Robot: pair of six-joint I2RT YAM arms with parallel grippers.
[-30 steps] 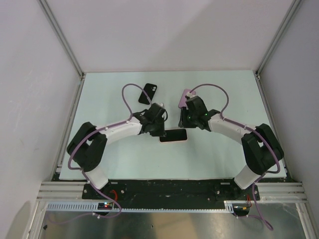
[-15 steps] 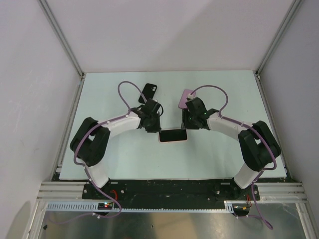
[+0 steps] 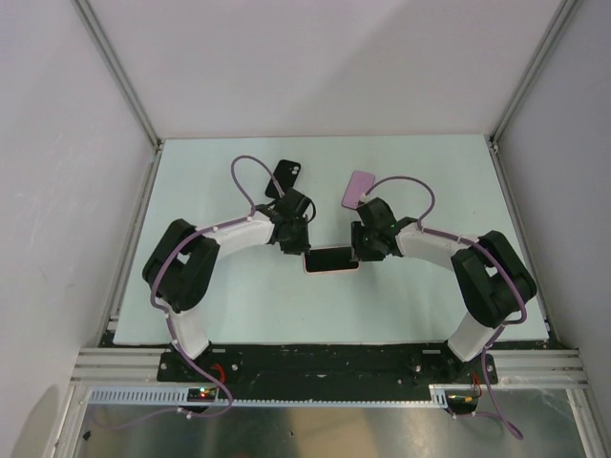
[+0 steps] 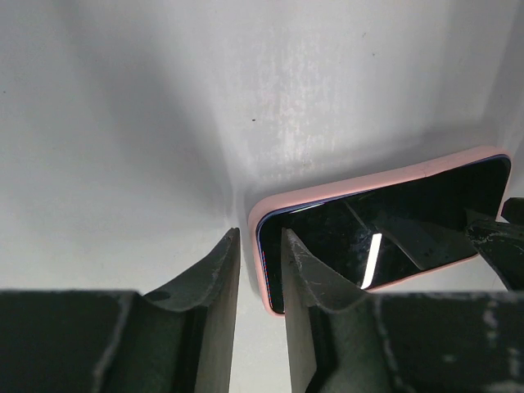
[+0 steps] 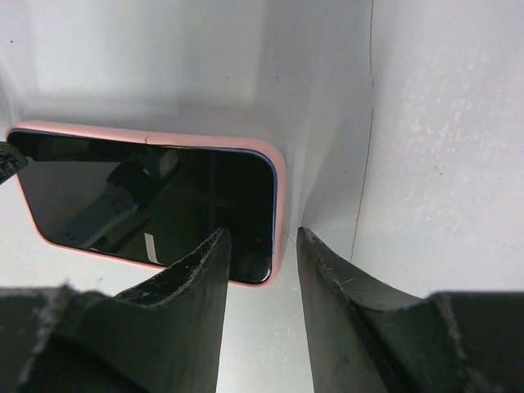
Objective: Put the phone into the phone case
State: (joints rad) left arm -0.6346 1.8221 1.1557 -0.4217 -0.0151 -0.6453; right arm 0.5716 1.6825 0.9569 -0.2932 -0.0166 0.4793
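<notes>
The phone [image 3: 331, 258], black screen up, lies in a pink phone case [image 3: 332, 270] at the table's middle. My left gripper [image 3: 304, 250] is at its left end. In the left wrist view the jaws [image 4: 259, 237] stand a narrow gap apart, straddling the case's short edge [image 4: 260, 246] over the phone [image 4: 385, 221]. My right gripper [image 3: 359, 252] is at the right end. In the right wrist view its jaws [image 5: 264, 233] are open, straddling the case rim [image 5: 281, 205] beside the phone [image 5: 147, 196]. Neither gripper grips anything.
A black phone case [image 3: 284, 177] lies behind the left arm. A pink-lilac case [image 3: 360, 187] lies behind the right arm. The white table mat [image 3: 430, 296] has metal rails at its sides and front.
Both grippers have come down and slightly outward to the phone's two ends. The right gripper moved from near the pink-lilac case toward the phone. The phone has not shifted.
</notes>
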